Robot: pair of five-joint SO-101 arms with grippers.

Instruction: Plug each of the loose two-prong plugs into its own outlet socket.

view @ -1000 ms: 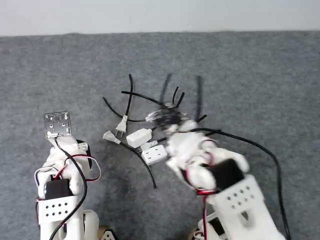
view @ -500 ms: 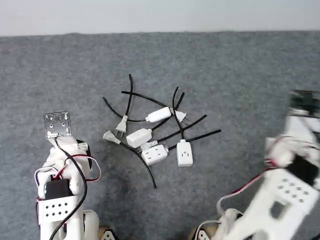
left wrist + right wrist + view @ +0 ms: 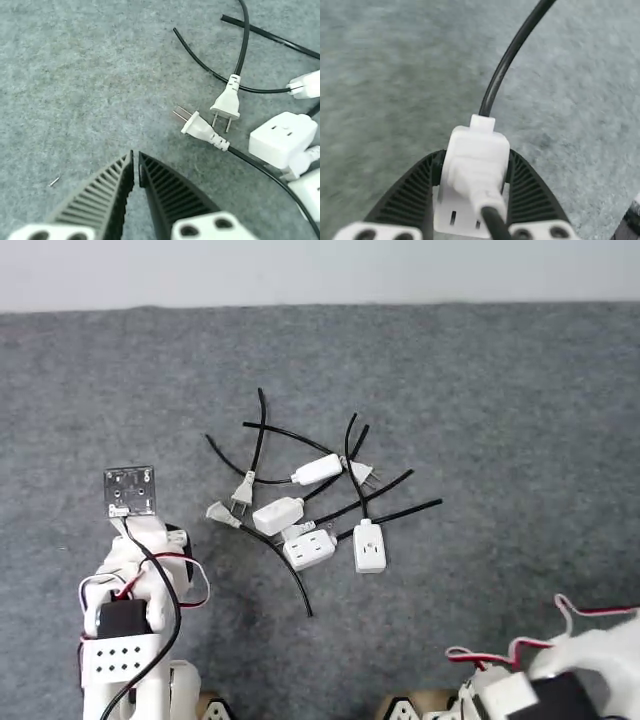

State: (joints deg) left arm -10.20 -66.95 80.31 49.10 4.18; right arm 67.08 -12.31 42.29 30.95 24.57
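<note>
Two-prong plugs lie loose in the cord tangle at mid-mat. The right gripper, clamped on a white outlet socket, has swung away to the near right, a plug already seated in that socket. The left gripper, fingers together, hovers left of them.

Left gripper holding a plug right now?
No, the left gripper is shut on nothing; the nearest plug lies apart on the carpet.

Grey bench, black cords with white plugs and outlet sockets tangled mid-bench, left arm lower left, right arm lower right.
</note>
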